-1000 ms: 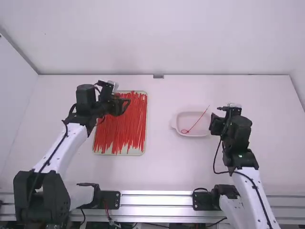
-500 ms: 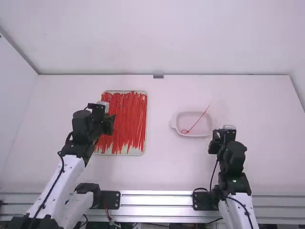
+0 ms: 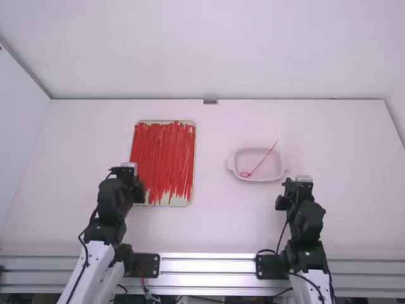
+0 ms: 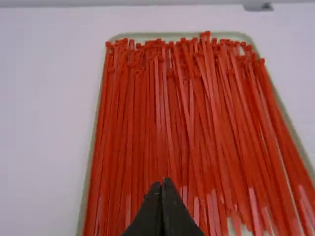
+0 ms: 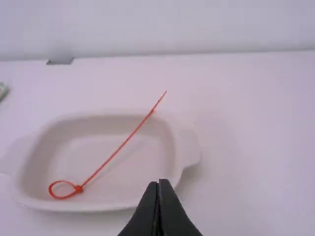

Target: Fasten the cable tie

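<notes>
Tie (image 3: 259, 162) fastened and lying in dish (image 3: 235, 156).
We judge the dish the drop-off point: the closed loop rests inside, with the tail over the rim. Right gripper (image 5: 158, 183) sits near it, clenched and empty. Left gripper (image 4: 161, 182), likewise clenched and empty, sits at the near edge of the tray (image 4: 147, 36) holding the spare ties (image 4: 197, 123).
</notes>
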Robot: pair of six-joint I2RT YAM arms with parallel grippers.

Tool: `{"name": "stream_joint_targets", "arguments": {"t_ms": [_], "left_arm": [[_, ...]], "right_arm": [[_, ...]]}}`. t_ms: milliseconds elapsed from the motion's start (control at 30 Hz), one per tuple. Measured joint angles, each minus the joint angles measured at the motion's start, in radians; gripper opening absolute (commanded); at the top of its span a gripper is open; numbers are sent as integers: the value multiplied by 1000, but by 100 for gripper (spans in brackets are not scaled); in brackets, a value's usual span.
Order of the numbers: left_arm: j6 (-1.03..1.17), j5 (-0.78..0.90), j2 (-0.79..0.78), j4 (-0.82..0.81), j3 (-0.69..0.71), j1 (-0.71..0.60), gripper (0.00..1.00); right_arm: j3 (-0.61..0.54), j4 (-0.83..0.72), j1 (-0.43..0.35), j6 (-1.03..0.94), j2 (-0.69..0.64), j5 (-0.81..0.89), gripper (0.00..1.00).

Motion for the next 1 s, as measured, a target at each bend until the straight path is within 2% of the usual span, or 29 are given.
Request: {"name": "stream_joint_targets", "arguments": {"t_ms": [333, 567, 1000], "left_arm": [[0, -8, -187, 5, -176, 0, 0], [0, -12, -291, 8, -177, 0, 0], [0, -14, -461, 8, -176, 0, 0]], "right_arm": [[0, 1, 0, -2, -129, 0, 0], [0, 1, 0, 0, -194, 2, 0], [0, 1, 0, 1, -200, 0, 0]]}}
